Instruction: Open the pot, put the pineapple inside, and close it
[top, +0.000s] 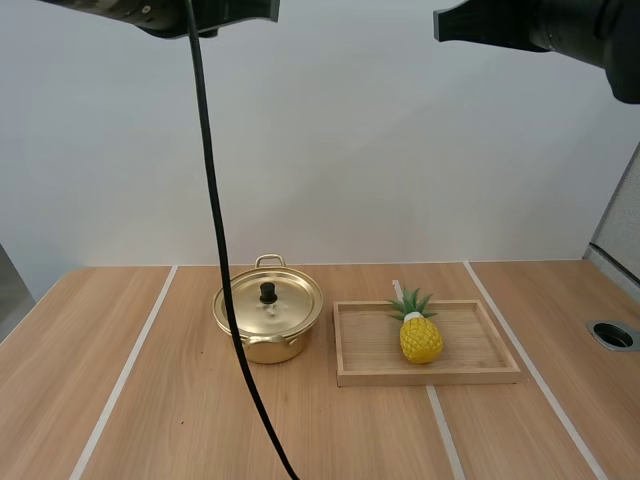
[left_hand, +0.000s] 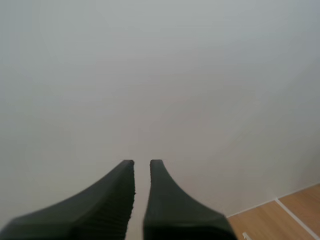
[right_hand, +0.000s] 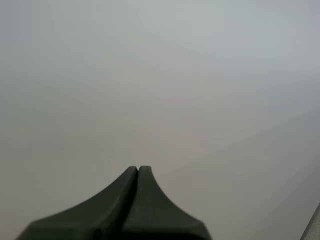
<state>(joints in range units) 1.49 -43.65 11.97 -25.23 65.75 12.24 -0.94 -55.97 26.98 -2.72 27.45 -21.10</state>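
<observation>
- Pot (top: 268, 335), a gold-coloured one with two handles, is sitting on the table (top: 120, 400) a little left of centre. Its lid (top: 290, 305) is lying flat on the rim and closing it.
- Black knob (top: 268, 292) is standing upright at the middle of the lid. This looks like the part to grasp for the opening step, which is not yet begun.
- Pineapple (top: 420, 338) is lying in the wooden tray (top: 480, 372) with its green leaves pointing away from the arms' bases. The tray is resting just beside the pot, on its right, and does not seem to be touching it.
- Left gripper (left_hand: 142, 164) is hanging well above the table, its fingers (left_hand: 95, 210) standing slightly apart with a narrow gap and holding nothing.
- Right gripper (right_hand: 137, 170) is also hanging high, its fingers (right_hand: 165, 215) pressing together as one dark wedge around nothing.
- Judging from this layout, the left arm is looking better placed for the lid, since the pot is on its side.
- To lift the lid well, the fingers should be spreading wider than the knob, descending straight over its centre and closing low on it. Rising vertically should then avoid dragging the pot.
- Setting the lid on bare table left of the pot would be keeping the path from the tray open.
</observation>
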